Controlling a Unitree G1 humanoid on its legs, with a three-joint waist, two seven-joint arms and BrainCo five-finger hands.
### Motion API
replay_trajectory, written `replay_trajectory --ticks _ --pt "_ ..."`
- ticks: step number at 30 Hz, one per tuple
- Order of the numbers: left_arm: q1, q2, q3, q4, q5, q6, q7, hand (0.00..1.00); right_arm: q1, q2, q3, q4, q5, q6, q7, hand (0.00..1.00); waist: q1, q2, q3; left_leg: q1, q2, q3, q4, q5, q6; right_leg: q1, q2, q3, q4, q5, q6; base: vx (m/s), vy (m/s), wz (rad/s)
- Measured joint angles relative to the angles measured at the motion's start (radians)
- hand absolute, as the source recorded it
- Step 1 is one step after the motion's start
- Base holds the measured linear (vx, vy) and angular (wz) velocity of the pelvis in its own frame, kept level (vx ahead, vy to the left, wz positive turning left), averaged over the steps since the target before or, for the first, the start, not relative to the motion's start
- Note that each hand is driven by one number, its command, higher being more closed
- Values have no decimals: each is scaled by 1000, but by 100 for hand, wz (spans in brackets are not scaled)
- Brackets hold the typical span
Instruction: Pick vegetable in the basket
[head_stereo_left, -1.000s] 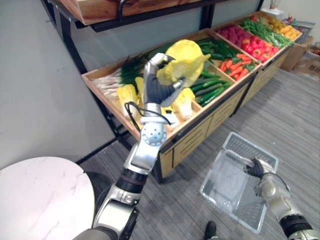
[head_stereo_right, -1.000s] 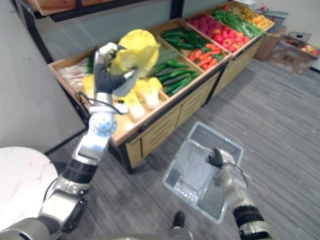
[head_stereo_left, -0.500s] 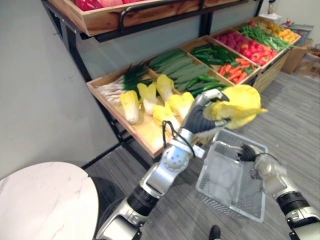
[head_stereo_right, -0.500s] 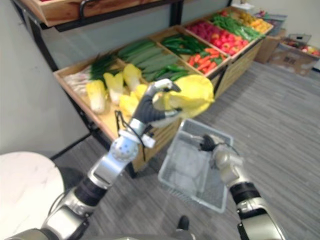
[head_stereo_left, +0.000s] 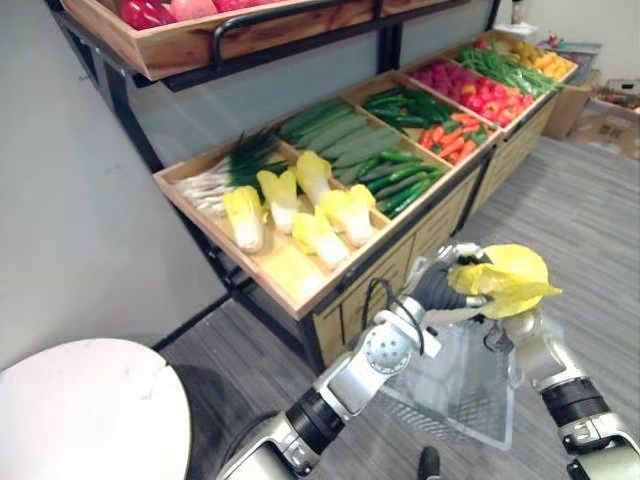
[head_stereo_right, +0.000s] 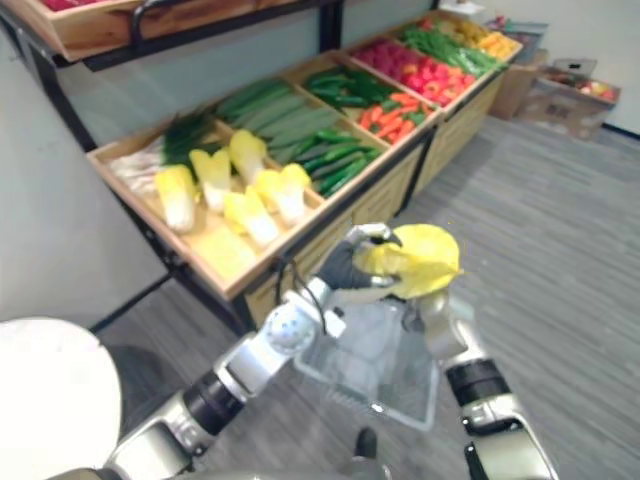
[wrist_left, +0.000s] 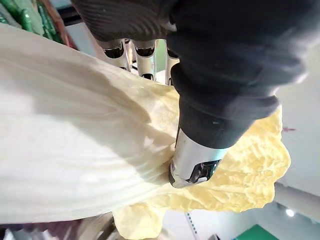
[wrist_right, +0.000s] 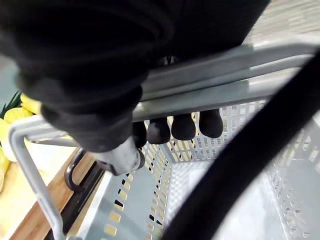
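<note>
A yellow napa cabbage (head_stereo_left: 508, 281) hangs in the air in front of the stall, with my left hand (head_stereo_left: 441, 286) shut round its middle. My left wrist view shows the fingers (wrist_left: 142, 59) and thumb (wrist_left: 195, 159) curled round the pale cabbage (wrist_left: 75, 155). Just below it is the clear grey plastic basket (head_stereo_right: 398, 392), held up off the floor. My right hand (head_stereo_right: 415, 320) is shut on the basket's handle (wrist_right: 220, 87), its dark fingertips (wrist_right: 182, 126) wrapped under the bar. The basket's inside (wrist_right: 200, 200) has nothing in it where it shows.
A long wooden stall (head_stereo_left: 300, 290) holds more napa cabbages (head_stereo_left: 300, 205), cucumbers (head_stereo_left: 345, 135), green peppers (head_stereo_left: 400, 180), carrots (head_stereo_left: 455, 145) and red peppers (head_stereo_left: 490, 95). A shelf (head_stereo_left: 190, 45) hangs above it. A round white table (head_stereo_left: 90, 415) stands at lower left. Cardboard boxes (head_stereo_left: 610, 100) sit far right.
My left hand has carried the cabbage from above the stall down and to the right, to just over the basket. My right hand has lifted the basket toward it. The camera has shifted too.
</note>
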Motion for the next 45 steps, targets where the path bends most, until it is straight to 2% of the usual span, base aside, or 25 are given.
replay_trajectory --ticks 3,8,11,15,22,26,37,38,41,45 --pt "39 -2 1 19 8 0 15 100 0 5 -1 -37 0 15 2 100 0 -1 0 6 4 16 1 -3 -4 -5 7 14 0 0 0 -19 -8 -14" --pt "71 -13 15 85 13 -2 84 100 0 13 -4 -61 0 25 2 100 -1 -2 1 10 8 19 1 -5 -7 -5 14 19 0 0 0 -9 -5 -3" --pt "77 -14 25 100 14 -7 120 100 0 26 -32 -64 0 38 1 100 -1 -6 3 10 10 19 1 -5 -8 -5 15 20 0 0 0 0 0 0" --pt "103 -27 59 135 16 -37 168 100 0 29 -77 -101 0 61 0 100 -2 -10 5 10 10 21 2 -7 -10 -8 16 22 0 0 0 0 0 0" --pt "119 -27 90 221 59 -40 226 100 0 29 -116 -171 -8 91 -1 100 -7 -25 5 7 11 24 3 -8 -11 -15 18 26 0 0 0 -9 -3 -2" --pt "146 -25 90 271 87 -35 235 100 -18 44 -115 -227 -6 91 2 100 -27 -28 6 8 11 28 3 -8 -12 -17 20 30 0 0 0 -13 -3 -3" --pt "148 -24 80 341 130 -28 233 100 -39 51 -114 -245 -5 89 3 100 -26 -36 10 16 13 45 3 -11 -15 -20 25 48 0 2 -2 -15 -4 -4" --pt "148 -24 80 342 132 -22 231 0 -39 51 -111 -245 -5 89 3 100 -26 -36 10 16 13 45 3 -11 -15 -20 25 48 0 2 -2 0 0 0" --pt "147 -24 80 352 166 -8 230 0 -39 58 -108 -244 -6 89 13 100 -27 -37 10 16 13 45 3 -11 -15 -20 25 48 0 2 -2 0 0 0" --pt "147 -24 83 370 169 65 220 0 -39 70 -108 -243 -6 88 22 100 -34 -38 11 16 13 45 3 -11 -15 -20 25 48 0 2 -2 -17 -4 0"
